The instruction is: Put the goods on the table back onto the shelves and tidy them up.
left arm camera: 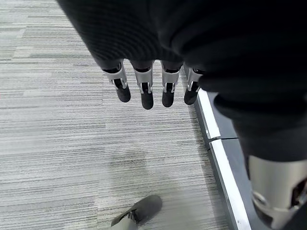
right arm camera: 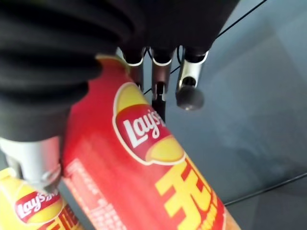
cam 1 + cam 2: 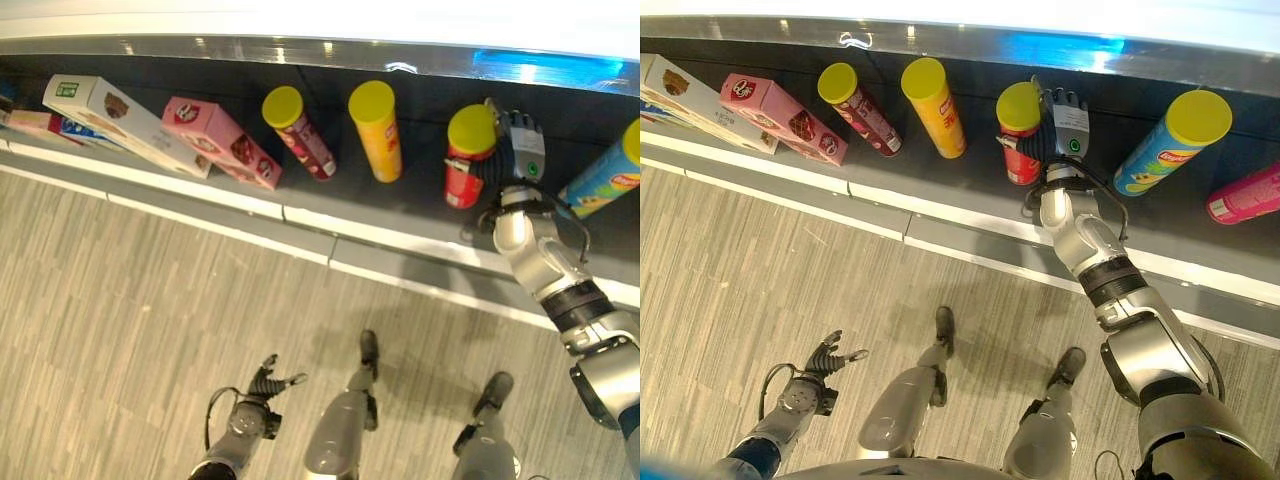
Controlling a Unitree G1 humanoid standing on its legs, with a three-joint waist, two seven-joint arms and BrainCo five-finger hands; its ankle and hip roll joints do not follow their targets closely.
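Observation:
A red crisp can (image 3: 466, 160) with a yellow lid stands on the dark shelf (image 3: 940, 185). My right hand (image 3: 1068, 125) is against its right side. In the right wrist view the fingertips are at the far side of the red can (image 2: 144, 158) and the thumb (image 2: 36, 163) is at the near side, and the hand is opening. My left hand (image 3: 262, 385) hangs low over the floor at the lower left, its fingers (image 1: 146, 91) straight, relaxed and holding nothing.
Left of the red can stand a yellow can (image 3: 378, 128), a dark red can (image 3: 298, 130), a pink box (image 3: 220, 140) and a white box (image 3: 120, 122). To its right are a blue can (image 3: 1165, 140) and a pink can (image 3: 1245, 195). The shelf's pale front edge (image 3: 300, 215) runs across.

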